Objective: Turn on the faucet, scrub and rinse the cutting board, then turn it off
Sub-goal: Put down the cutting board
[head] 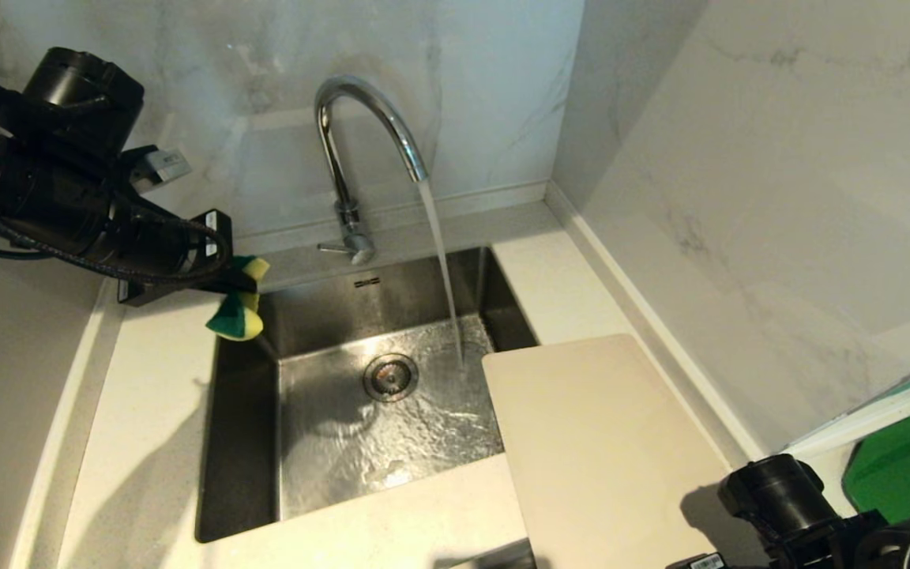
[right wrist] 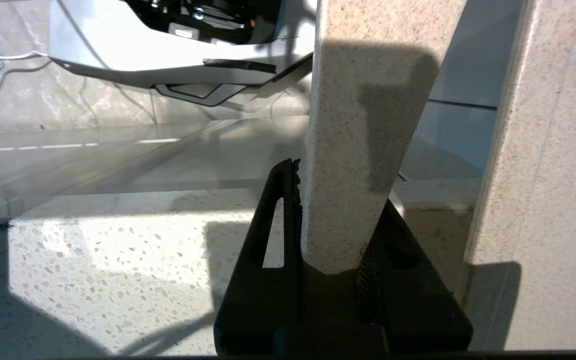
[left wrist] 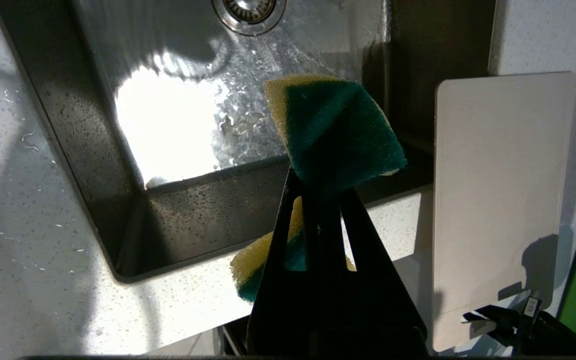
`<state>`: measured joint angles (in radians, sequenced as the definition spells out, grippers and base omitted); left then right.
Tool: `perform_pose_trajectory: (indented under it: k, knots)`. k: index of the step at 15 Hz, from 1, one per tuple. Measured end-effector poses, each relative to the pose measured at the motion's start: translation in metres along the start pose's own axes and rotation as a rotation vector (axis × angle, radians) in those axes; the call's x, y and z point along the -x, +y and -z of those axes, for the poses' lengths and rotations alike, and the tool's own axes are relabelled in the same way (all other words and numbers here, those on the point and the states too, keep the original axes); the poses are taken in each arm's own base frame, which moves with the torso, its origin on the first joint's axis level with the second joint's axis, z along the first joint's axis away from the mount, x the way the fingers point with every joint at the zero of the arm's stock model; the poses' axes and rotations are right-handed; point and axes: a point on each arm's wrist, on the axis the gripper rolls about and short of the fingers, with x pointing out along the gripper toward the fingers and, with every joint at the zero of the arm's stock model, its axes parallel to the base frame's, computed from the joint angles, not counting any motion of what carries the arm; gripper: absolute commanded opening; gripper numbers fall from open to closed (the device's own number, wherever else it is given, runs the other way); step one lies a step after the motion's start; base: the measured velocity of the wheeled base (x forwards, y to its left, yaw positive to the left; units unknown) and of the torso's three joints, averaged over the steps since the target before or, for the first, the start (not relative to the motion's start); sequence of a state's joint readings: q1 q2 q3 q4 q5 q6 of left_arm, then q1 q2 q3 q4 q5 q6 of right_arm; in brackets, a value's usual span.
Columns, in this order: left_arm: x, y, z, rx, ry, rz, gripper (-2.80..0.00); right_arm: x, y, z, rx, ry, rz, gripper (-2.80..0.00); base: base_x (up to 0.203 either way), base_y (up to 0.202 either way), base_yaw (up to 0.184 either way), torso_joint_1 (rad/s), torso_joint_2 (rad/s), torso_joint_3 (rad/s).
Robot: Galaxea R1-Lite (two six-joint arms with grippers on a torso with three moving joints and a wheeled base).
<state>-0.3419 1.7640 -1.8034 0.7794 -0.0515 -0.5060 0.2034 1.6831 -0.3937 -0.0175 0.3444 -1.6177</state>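
The chrome faucet (head: pixel 360 118) is running, and a thin stream falls into the steel sink (head: pixel 242 442). Its small lever (head: pixel 332 249) sticks out at the base. The cream-white cutting board (head: pixel 597 442) lies on the counter to the right of the sink, one corner over the basin. My right gripper (right wrist: pixel 340 200) is shut on the board's (right wrist: pixel 358 150) near edge at the bottom right of the head view. Beside the sink's far left corner, my left gripper (head: pixel 230 280) is shut on a yellow and green sponge (left wrist: pixel 338 130), held above the counter.
A dark green board (head: pixel 905 466) sits at the far right behind the cutting board. Marble walls close in the back and the right side. The drain (head: pixel 390 377) is in the middle of the wet sink floor. Speckled countertop (head: pixel 147 411) runs along the left.
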Motion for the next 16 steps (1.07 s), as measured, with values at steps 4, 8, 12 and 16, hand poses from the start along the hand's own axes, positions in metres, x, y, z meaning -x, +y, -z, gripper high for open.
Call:
perform_pose_trajectory:
  k: [4,8,12,16]
  knots:
    - [-0.001,-0.001,0.000,-0.002,0.002,0.003,-2.80,-0.007,0.000,0.002,-0.020,-0.003,-0.038,-2.80,0.000,0.000,0.000,0.000,0.00,0.000]
    - [-0.001,-0.006,0.003,-0.014,0.010,0.013,-2.80,-0.017,0.001,0.006,-0.039,-0.004,-0.091,-2.80,0.000,0.000,0.000,0.000,0.00,0.000]
    - [-0.005,-0.007,0.004,-0.018,0.018,0.015,-2.80,-0.031,-0.007,0.009,-0.071,-0.005,-0.130,-2.80,0.000,0.000,0.000,0.000,0.00,0.000]
    - [-0.010,-0.008,0.004,-0.019,0.022,0.017,-2.80,-0.046,-0.017,0.010,-0.062,-0.008,-0.111,-2.80,0.000,0.000,0.000,0.000,0.00,0.000]
